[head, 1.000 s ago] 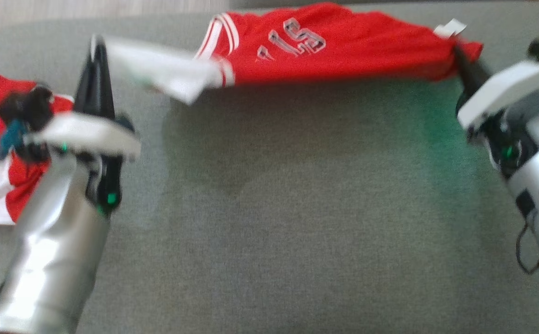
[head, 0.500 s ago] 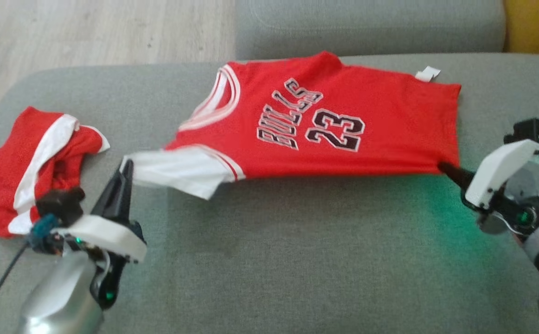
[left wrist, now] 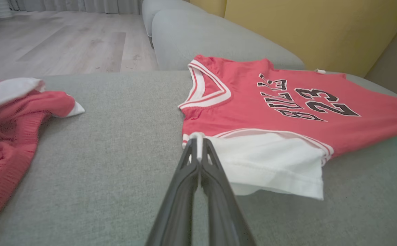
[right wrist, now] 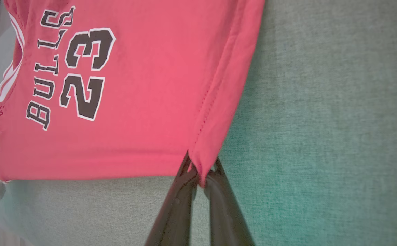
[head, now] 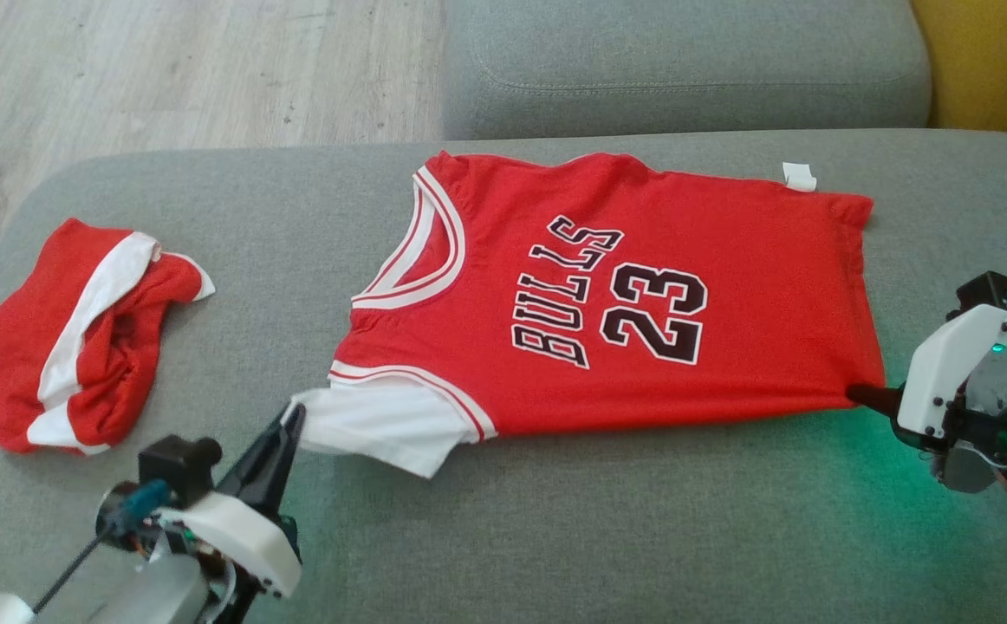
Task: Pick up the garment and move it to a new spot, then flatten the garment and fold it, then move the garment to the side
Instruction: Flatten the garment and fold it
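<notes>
The red jersey (head: 607, 303) lies spread on the grey cushion (head: 555, 537), stretched between both grippers: the left gripper (head: 295, 417), at 7 o'clock, pinches its white sleeve corner, the right gripper (head: 857, 395), at 4 o'clock, nips the hem corner. At 9 o'clock, well apart, sits a crumpled red-and-white piece (head: 79, 347), perhaps shorts. Wood floor (head: 165, 69) at 11 o'clock

The jersey (head: 607, 295) was red with white trim, a white sleeve and black lettering; the cushion (head: 555, 529) was grey-green.
</notes>
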Available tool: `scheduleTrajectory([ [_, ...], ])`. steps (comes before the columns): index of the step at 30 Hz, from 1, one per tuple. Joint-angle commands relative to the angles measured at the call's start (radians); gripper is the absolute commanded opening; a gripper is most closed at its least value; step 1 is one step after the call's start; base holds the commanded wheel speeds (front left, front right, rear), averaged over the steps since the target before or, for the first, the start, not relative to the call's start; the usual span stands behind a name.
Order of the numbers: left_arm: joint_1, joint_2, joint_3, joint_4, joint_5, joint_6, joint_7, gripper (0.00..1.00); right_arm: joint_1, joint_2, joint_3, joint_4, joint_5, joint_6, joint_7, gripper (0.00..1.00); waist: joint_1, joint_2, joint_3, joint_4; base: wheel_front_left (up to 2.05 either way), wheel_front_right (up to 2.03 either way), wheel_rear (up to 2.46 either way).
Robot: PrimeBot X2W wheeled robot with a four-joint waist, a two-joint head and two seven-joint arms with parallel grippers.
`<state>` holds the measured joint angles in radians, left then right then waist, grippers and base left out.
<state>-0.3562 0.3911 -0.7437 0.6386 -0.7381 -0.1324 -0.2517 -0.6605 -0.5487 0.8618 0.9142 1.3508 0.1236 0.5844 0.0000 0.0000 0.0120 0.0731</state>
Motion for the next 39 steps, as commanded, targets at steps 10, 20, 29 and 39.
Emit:
scheduleTrajectory([
  [10,-0.029,0.017,0.006,0.043,0.008,0.016,-0.006,1.00,0.005,-0.035,0.014,-0.024,-0.076,0.007,-0.113,1.00,0.0000,0.0000,0.001,-0.013,0.00,0.00,0.00],
  [20,0.008,-0.008,0.258,-0.167,0.093,0.117,-0.010,1.00,0.043,-0.066,-0.042,-0.172,-0.123,0.007,-0.404,1.00,0.0000,0.0000,-0.023,-0.050,0.00,0.00,0.00],
  [29,0.159,-0.153,0.544,-0.509,0.342,0.132,-0.010,1.00,0.100,-0.038,-0.150,-0.289,-0.285,0.007,-0.819,1.00,0.0000,0.0000,-0.026,-0.094,0.00,0.00,0.00],
  [39,0.314,-0.317,0.655,-0.544,0.505,0.055,-0.010,1.00,0.451,0.265,-0.753,-0.590,-0.871,0.007,-0.846,1.00,0.0000,0.0000,-0.018,-0.119,0.00,0.00,0.00],
])
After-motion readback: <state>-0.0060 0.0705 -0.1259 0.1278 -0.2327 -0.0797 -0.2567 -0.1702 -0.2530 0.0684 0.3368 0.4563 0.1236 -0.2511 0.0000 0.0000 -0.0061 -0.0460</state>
